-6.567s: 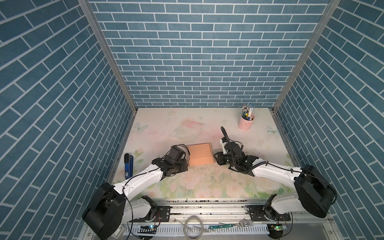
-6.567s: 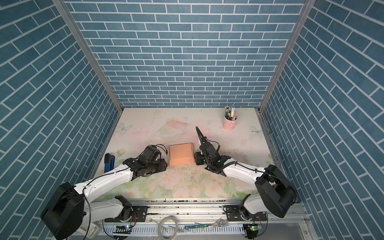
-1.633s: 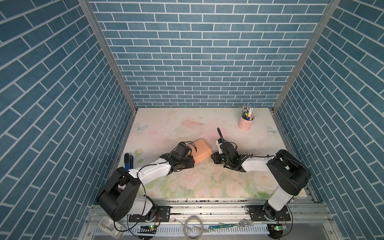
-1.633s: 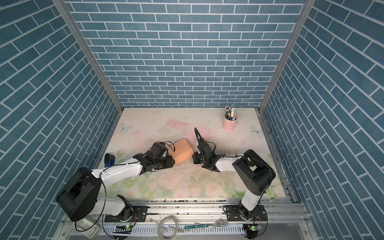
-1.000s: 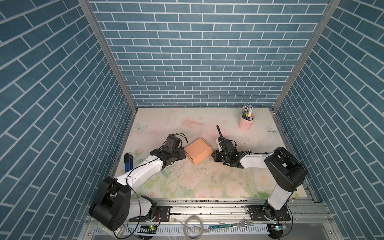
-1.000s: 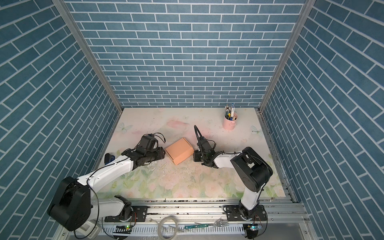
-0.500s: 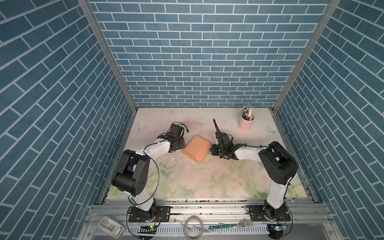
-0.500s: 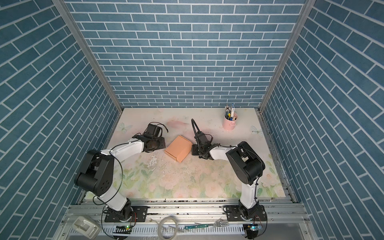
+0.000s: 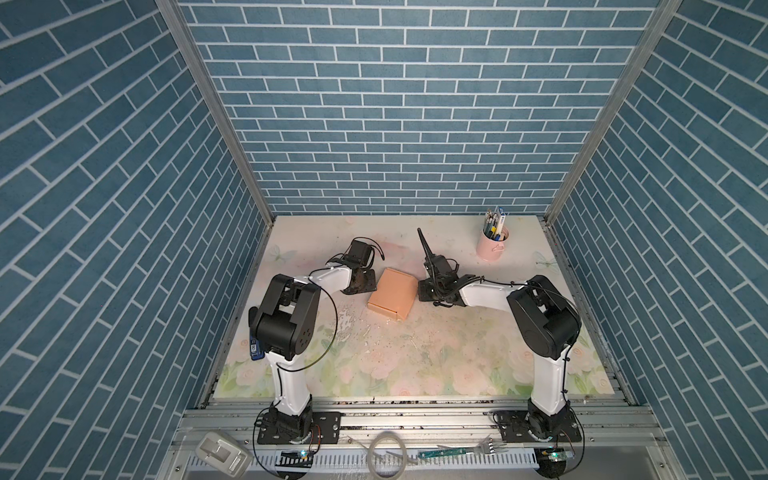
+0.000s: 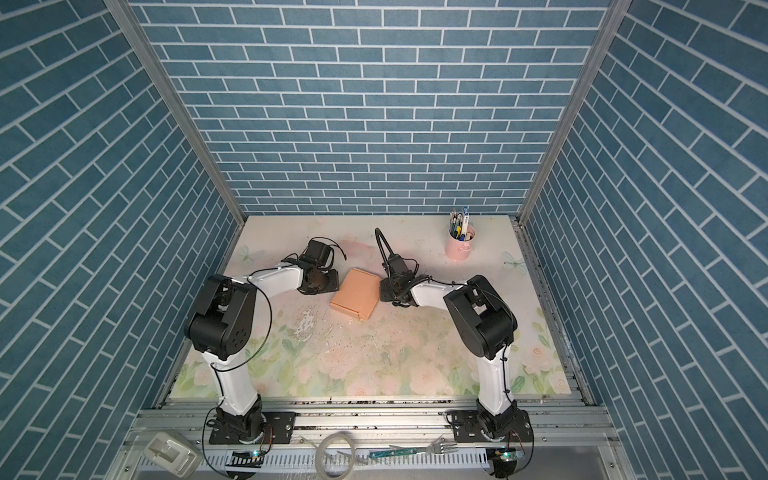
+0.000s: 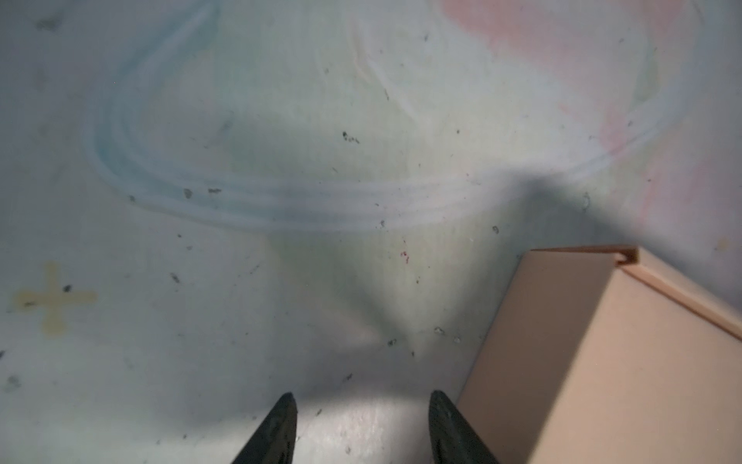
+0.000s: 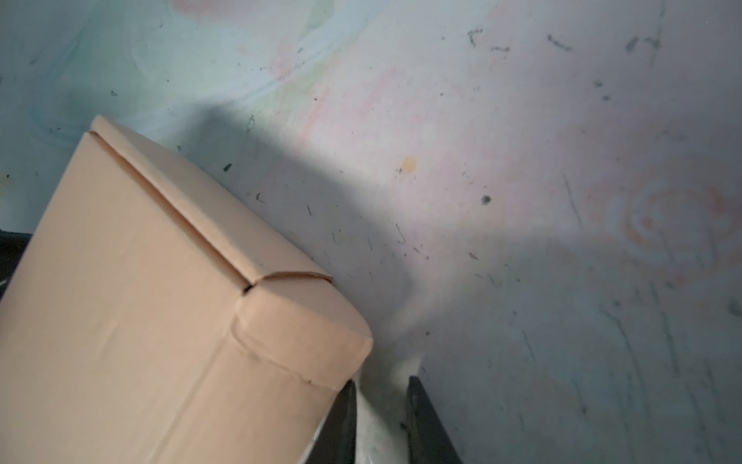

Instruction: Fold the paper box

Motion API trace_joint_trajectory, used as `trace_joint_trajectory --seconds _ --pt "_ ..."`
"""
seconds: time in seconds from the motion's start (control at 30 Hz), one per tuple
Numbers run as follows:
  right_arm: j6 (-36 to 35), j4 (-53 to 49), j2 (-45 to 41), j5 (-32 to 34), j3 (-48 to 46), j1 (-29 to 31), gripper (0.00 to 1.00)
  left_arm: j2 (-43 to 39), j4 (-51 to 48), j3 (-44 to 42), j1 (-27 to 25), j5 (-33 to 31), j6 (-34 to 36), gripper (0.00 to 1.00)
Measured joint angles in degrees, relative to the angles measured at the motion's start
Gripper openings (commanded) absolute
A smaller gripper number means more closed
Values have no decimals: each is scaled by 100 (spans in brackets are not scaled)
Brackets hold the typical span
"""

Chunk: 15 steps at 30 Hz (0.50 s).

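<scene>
The paper box (image 9: 392,293) (image 10: 356,297) is a shut peach-orange cardboard box lying flat and askew on the flowered mat. My left gripper (image 9: 360,283) (image 10: 321,285) sits low on the mat just left of it. In the left wrist view that gripper (image 11: 363,395) is open over bare mat, with the box wall (image 11: 602,361) beside one finger. My right gripper (image 9: 428,289) (image 10: 388,291) is low at the box's right edge. In the right wrist view its jaws (image 12: 381,382) stand a narrow gap apart with nothing between, and a box corner (image 12: 305,341) lies against one finger.
A pink cup of pens (image 9: 492,245) (image 10: 459,245) stands at the back right. A blue object (image 9: 256,347) shows behind the left arm by the left wall. Brick walls close three sides. A fork (image 9: 478,451) and a tube ring (image 9: 387,453) lie on the front rail.
Both arms have drawn in, elbows raised high, with the grippers further back on the mat. The box has turned and slid slightly toward the back. The right gripper's opening has narrowed.
</scene>
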Motion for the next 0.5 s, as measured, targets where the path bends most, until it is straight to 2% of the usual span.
trace_joint_trajectory --seconds 0.5 --pt "-151 -238 214 142 361 -26 23 4 315 -105 -372 367 0 55"
